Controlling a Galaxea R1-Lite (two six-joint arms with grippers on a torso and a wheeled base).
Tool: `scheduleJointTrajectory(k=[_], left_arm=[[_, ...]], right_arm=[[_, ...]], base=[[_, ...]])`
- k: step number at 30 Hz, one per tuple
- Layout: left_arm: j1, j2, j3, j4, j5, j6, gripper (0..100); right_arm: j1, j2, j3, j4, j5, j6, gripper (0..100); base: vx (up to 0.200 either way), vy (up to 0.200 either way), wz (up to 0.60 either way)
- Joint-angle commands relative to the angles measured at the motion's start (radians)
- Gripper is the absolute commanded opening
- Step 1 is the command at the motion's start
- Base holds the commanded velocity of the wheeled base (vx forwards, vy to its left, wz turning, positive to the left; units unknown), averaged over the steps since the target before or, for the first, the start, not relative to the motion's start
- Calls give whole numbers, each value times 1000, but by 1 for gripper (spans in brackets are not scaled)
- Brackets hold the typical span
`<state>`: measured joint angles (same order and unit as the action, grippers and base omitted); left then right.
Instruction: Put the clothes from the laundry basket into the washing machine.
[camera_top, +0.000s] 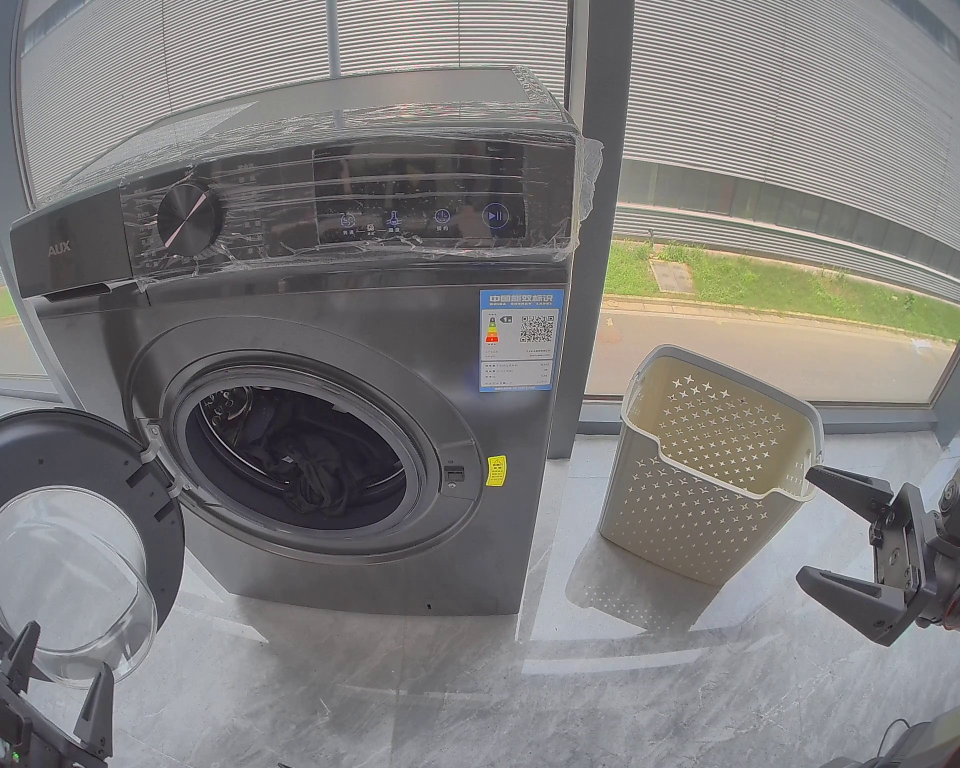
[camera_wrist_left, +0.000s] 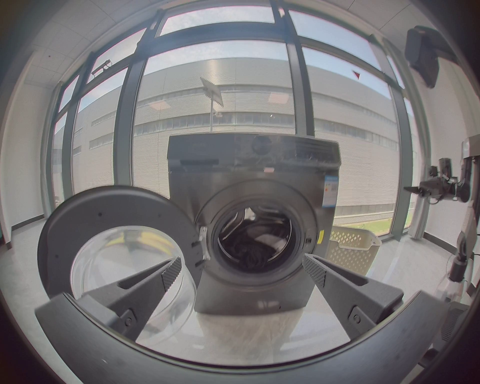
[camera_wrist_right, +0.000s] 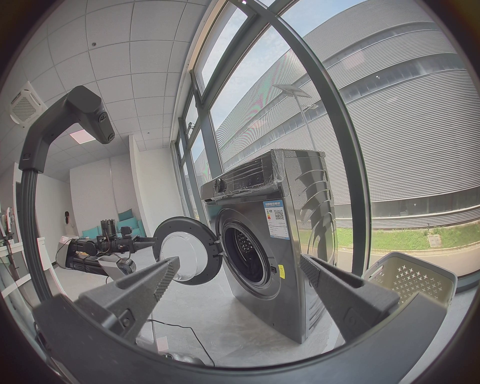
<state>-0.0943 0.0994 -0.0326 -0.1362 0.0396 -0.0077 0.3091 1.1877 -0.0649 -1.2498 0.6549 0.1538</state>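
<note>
Straight ahead in the head view, a grey steel front-loading washing machine (camera_top: 300, 300) stands on a pale marble-look floor (camera_top: 450, 690) before a tall window, its control panel (camera_top: 330, 210) wrapped in clear film. Its round dark door with a clear glass bowl (camera_top: 70, 520) is swung wide open to the robot's left, and a heap of dark clothes (camera_top: 310, 465) lies inside the drum. A cream plastic laundry basket with star-shaped holes (camera_top: 700, 470) stands on the floor just beside the machine on its right, tilted a little, its bare perforated inner walls showing. The left gripper (camera_top: 65, 652) sits low by the open door, its black fingers spread apart and holding nothing. The right gripper (camera_top: 806, 525) hangs next to the basket's right-hand rim, likewise released, though whether its upper finger touches the rim cannot be told. From the left wrist view, the left gripper (camera_wrist_left: 241, 260) faces the machine (camera_wrist_left: 250, 165) head-on with jaws wide; the clothes (camera_wrist_left: 250, 247) show dark in the drum, the door (camera_wrist_left: 100, 215) stands open beside it, and the basket (camera_wrist_left: 352, 245) peeks out behind the machine's far side. From the right wrist view, the right gripper (camera_wrist_right: 240, 259) is spread and empty, with the machine (camera_wrist_right: 295, 280) seen at an angle, its door (camera_wrist_right: 187, 250) open, and the basket (camera_wrist_right: 415, 272) close by one finger.
</note>
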Motion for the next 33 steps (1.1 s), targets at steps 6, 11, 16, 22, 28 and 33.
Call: scheduleJointTrajectory(k=[6,11,16,22,28,33], left_arm=[[-1,-4,33,82,16,-12,100],[-1,-4,33,95,-20,-12,100],[-1,-4,33,105,-23,-8,100],[-1,-4,33,107,-23,-6,100],[-1,-4,33,107,-23,-9,100],[-1,-4,33,107,-23,-12,100]], right_arm=[[-19,-23,19,0,2,1,100],[-45,-39,60,0,14,-5,100],[-157,-151,65,0,15,4,100],[-200,-392,65,130,19,49,100],[-352,-849,65,652,14,38,100],[-401,-1096,48,1040,-11,-115,100]], base=[[0,0,0],[0,0,0],[0,0,0],[0,0,0],[0,0,0],[0,0,0]])
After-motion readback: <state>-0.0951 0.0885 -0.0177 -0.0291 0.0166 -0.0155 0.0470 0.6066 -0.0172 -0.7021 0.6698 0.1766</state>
